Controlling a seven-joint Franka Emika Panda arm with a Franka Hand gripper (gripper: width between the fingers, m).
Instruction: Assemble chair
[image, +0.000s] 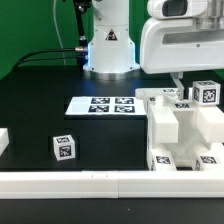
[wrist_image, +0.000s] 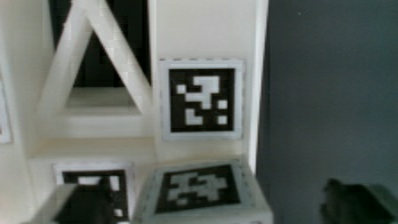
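The chair is partly assembled. Several white tagged parts (image: 185, 125) are clustered at the exterior view's right, under my gripper (image: 183, 82). In the wrist view an X-braced panel (wrist_image: 98, 70) with a tag (wrist_image: 199, 98) stands behind a short square block (wrist_image: 199, 188). My gripper (wrist_image: 222, 205) straddles that block. One dark finger (wrist_image: 80, 205) is close beside it, and the other finger (wrist_image: 365, 200) stands a clear gap away. The jaws are open and hold nothing. A loose tagged block (image: 63, 148) sits alone toward the exterior view's left.
The marker board (image: 100, 104) lies flat in front of the robot base (image: 108, 50). A long white border rail (image: 80, 182) runs along the near edge. Another white piece (image: 3, 140) shows at the far left edge. Black cables trail behind the base.
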